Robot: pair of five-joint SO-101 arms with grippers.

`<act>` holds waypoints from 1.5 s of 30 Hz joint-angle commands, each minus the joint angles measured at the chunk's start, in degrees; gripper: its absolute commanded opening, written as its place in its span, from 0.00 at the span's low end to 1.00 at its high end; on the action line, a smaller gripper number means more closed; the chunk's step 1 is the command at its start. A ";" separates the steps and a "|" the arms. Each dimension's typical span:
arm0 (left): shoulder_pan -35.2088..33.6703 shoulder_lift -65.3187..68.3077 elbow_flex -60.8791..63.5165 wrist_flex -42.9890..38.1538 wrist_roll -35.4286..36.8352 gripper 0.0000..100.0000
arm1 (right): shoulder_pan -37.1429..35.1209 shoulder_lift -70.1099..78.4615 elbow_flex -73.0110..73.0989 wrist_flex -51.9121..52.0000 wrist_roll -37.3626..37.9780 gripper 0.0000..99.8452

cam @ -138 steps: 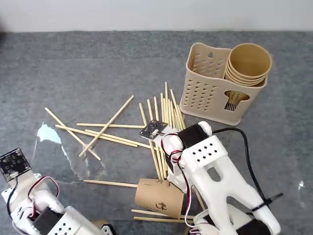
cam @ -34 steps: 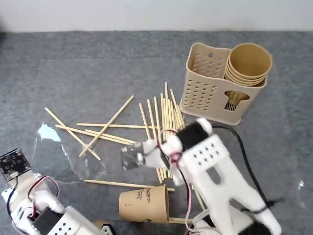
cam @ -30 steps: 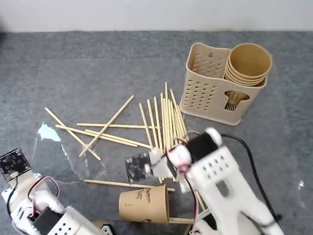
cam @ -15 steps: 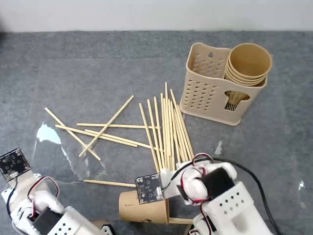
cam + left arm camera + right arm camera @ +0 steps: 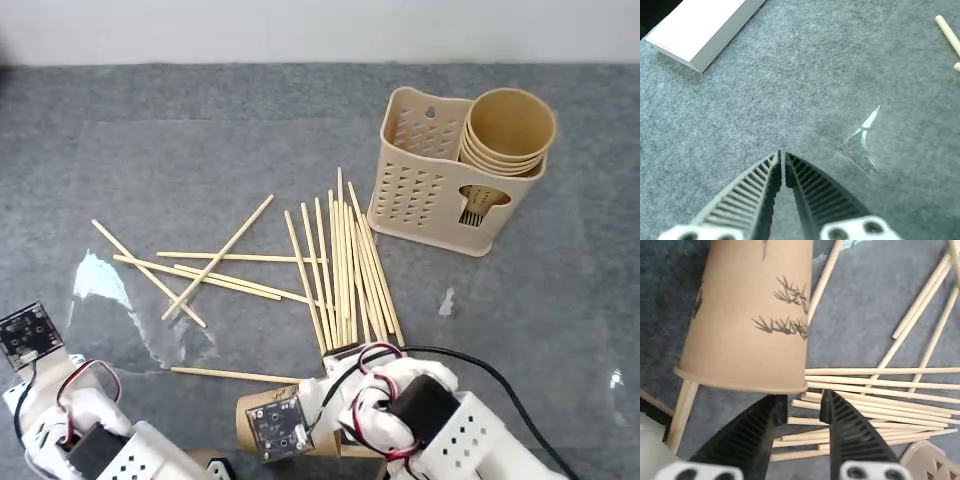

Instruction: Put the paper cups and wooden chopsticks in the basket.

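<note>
1. The basket (image 5: 420,190) stands upright at about 1 o'clock on the grey mat (image 5: 200,150). A nested stack of paper cups (image 5: 510,125) sits in its 3 o'clock compartment.
2. The basket's front wall has a cut-out figure (image 5: 485,203) with prongs like a fork. I can see no lettering on it that I could read.
3. One more cup (image 5: 750,315) lies on its side at 6 o'clock, resting across a few chopsticks. It carries a dark leafy sprig drawing, and the smaller marks near its base are too small to read.
4. The right gripper (image 5: 802,399) is low at the cup's rim, its jaws parted and holding nothing. One fingertip is just beside the rim.
5. A loose sheaf of chopsticks (image 5: 345,265) lies in the middle of the mat, running from 12 to 6 o'clock, between the basket and the lying cup.
6. Other scattered sticks (image 5: 215,262) cross each other toward 9 o'clock. A single stick (image 5: 225,375) lies just at 10 o'clock of the cup.
7. The left gripper (image 5: 783,157) is at 7 o'clock, well apart from the cups. Its jaws are closed on each other with nothing between them, above bare mat.
8. A clear sheet (image 5: 130,320) lies flat at 8 o'clock, and a white board (image 5: 700,30) lies beyond the left gripper.
</note>
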 commanded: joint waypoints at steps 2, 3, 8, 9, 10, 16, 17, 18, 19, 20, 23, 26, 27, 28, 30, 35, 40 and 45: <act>0.35 -0.88 -0.57 0.00 0.09 0.01 | -0.57 -0.75 0.18 -0.75 -0.44 0.14; 0.35 -0.88 -0.57 0.00 0.09 0.01 | -0.57 -0.75 0.18 -0.48 -0.44 0.14; 0.35 -0.88 -0.57 0.00 0.09 0.01 | -1.19 -0.75 0.26 -1.01 -0.62 0.14; 0.35 -0.88 -0.57 0.00 0.09 0.01 | -2.33 -0.75 0.26 -1.01 -0.79 0.14; 0.35 -0.88 -0.57 0.00 0.09 0.01 | -3.56 -0.75 0.26 -1.01 -0.88 0.14; 0.35 -0.88 -0.57 0.00 0.09 0.01 | -7.96 -0.75 0.53 -3.12 -3.16 0.14; 0.35 -0.88 -0.57 0.00 0.09 0.01 | -7.96 -0.75 0.53 -3.65 -3.16 0.14; 0.35 -0.88 -0.57 0.00 0.09 0.01 | -7.96 -0.75 0.53 -3.91 -3.16 0.14; 0.35 -0.88 -0.57 0.00 0.09 0.01 | -8.04 -0.75 0.53 -3.91 -2.90 0.13; 0.35 -0.88 -0.57 0.00 0.09 0.01 | -8.13 -0.75 0.53 -3.91 -2.90 0.11; 0.35 -0.88 -0.57 0.00 0.09 0.01 | -8.13 -0.75 0.53 -4.26 -1.05 0.01; 0.35 -0.88 -0.57 0.09 0.09 0.01 | -7.87 -0.75 0.44 -3.12 -0.18 0.01; 0.35 -0.88 -0.57 0.09 0.09 0.01 | -7.78 -0.92 0.18 -2.77 -0.53 0.01; 0.35 -0.88 -0.57 0.09 0.09 0.01 | -7.69 -1.27 0.09 -2.77 -0.88 0.01; 0.35 -0.88 -0.57 0.09 0.09 0.01 | -6.02 -1.27 -0.62 -2.68 -1.67 0.01; 0.35 -0.88 -0.57 0.09 0.09 0.01 | 2.51 -1.27 -8.79 2.33 -1.67 0.01; 0.35 -0.88 -0.57 0.09 0.09 0.01 | 10.77 -0.75 -19.69 10.07 -4.57 0.01; 0.35 -0.88 -0.57 0.09 0.09 0.01 | 16.22 -0.75 -26.64 15.43 -10.02 0.01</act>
